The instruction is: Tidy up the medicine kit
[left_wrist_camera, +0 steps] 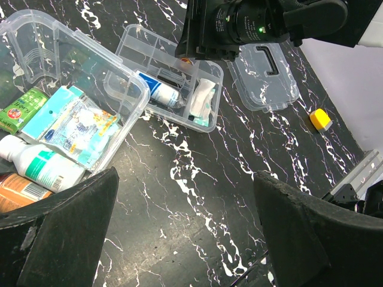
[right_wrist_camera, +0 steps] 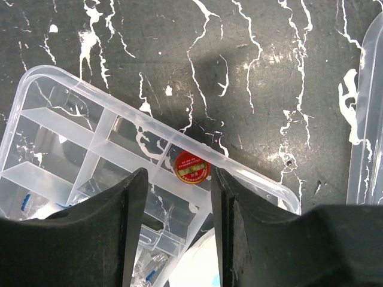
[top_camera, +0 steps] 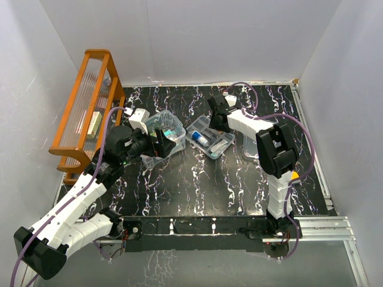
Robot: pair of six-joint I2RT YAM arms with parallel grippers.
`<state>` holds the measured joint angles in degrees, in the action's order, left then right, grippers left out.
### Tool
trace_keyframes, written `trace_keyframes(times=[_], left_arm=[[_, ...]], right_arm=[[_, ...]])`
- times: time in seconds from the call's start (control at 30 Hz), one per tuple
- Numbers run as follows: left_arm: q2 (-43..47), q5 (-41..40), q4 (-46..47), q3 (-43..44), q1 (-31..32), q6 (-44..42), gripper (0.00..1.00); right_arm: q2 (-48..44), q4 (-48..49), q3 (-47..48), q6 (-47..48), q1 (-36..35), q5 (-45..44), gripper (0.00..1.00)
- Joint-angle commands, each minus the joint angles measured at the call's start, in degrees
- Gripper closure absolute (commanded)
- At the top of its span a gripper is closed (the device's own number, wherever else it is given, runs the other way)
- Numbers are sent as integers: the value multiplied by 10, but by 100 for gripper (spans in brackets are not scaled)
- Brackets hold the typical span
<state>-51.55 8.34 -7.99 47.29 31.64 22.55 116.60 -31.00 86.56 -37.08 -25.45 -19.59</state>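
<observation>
The medicine kit's clear box point(top_camera: 170, 123) point(left_wrist_camera: 36, 42) stands open at left centre, holding bottles and packets. Its divided tray point(top_camera: 198, 128) point(left_wrist_camera: 143, 42) point(right_wrist_camera: 90, 89) lies just right of it, and the lid point(top_camera: 251, 149) point(left_wrist_camera: 257, 86) with the dark handle lies flat further right. My right gripper point(top_camera: 216, 113) point(right_wrist_camera: 179, 173) hangs over the tray's far corner, jaws open. A small red round tin point(right_wrist_camera: 191, 167) rests in a tray compartment below the fingertips, untouched. My left gripper point(top_camera: 158, 145) point(left_wrist_camera: 185, 233) stands wide open over bare table beside the box, holding nothing.
An orange slatted rack point(top_camera: 90, 101) stands along the left wall. A small yellow object point(left_wrist_camera: 321, 119) point(top_camera: 295, 175) lies on the table near the right arm's base. The tray also holds a white tube point(left_wrist_camera: 161, 92) and a wrapped packet point(left_wrist_camera: 202, 98).
</observation>
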Motion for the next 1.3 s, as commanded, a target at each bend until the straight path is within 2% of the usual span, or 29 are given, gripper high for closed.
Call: trace_keyframes(times=[0.0,0.27,0.6,0.8,0.9,0.97,1.03,1.13,1.27], left_arm=[[8,-2,0,8,2,-5,6],[7,2,3,15,2,-5,6],[4,4,6,15,2,-5,6],[5,7,9,14,2,-3,6],[5,7,10,14,2,-3,6],[6,5,10,13,2,-4,6],[4,5,15,10,2,-5,6],[-2,6,21,11,2,-5,6],[-7,8,17,19,2,-5,6]], right_arm=[[-17,-1,7,6,2,1,55],[-89,-11,-25,21,2,13,57],[-217,4,-167,30,1,21,67],[-298,21,-266,66,13,33,67],[-337,29,-289,97,27,52,66],[-359,35,-278,134,27,104,64],[-370,52,-257,161,27,149,57],[-347,54,-217,186,28,141,48],[-283,47,-160,232,27,135,43]])
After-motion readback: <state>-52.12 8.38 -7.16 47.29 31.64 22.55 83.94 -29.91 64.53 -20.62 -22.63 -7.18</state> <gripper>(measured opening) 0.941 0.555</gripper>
